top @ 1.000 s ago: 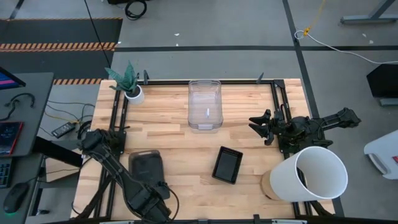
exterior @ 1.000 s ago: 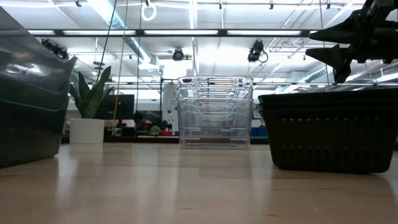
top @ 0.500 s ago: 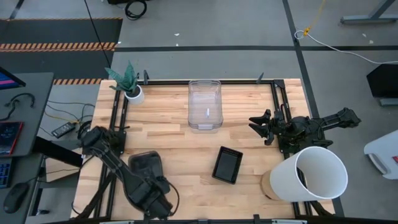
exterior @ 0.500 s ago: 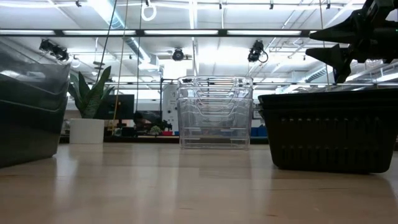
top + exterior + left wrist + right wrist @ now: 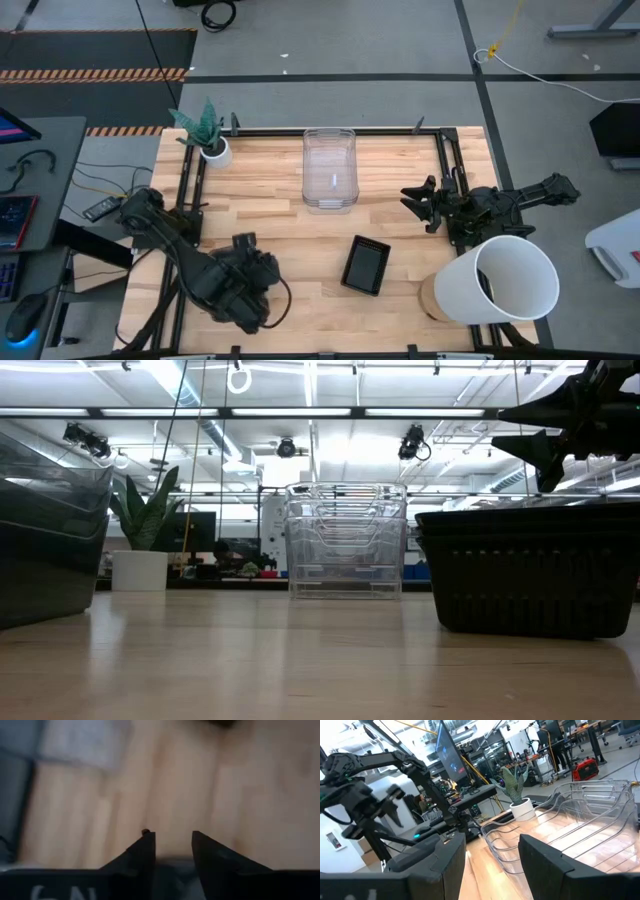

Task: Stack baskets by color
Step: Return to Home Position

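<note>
Three stacks of baskets stand on the wooden table: clear ones (image 5: 329, 168) at the far middle, a black mesh one (image 5: 365, 264) near the middle, and smoky grey ones (image 5: 50, 540) at the near left. In the high view my left arm mostly covers the grey stack. My left gripper (image 5: 173, 847) hangs open above bare wood beside the grey stack, with nothing between its fingers. My right gripper (image 5: 412, 205) waits open above the table's right side, pointing toward the clear stack (image 5: 560, 825).
A large white bucket (image 5: 505, 282) stands upright at the near right corner. A small white pot with a green plant (image 5: 210, 140) stands at the far left corner. Bare wood lies between the stacks in the table's middle.
My left arm has risen and drawn back from the table's near edge toward its far side, turning its wrist, and now hangs over the grey stack. In the low view the top grey basket, tilted and raised a second ago, has settled level onto its stack.
</note>
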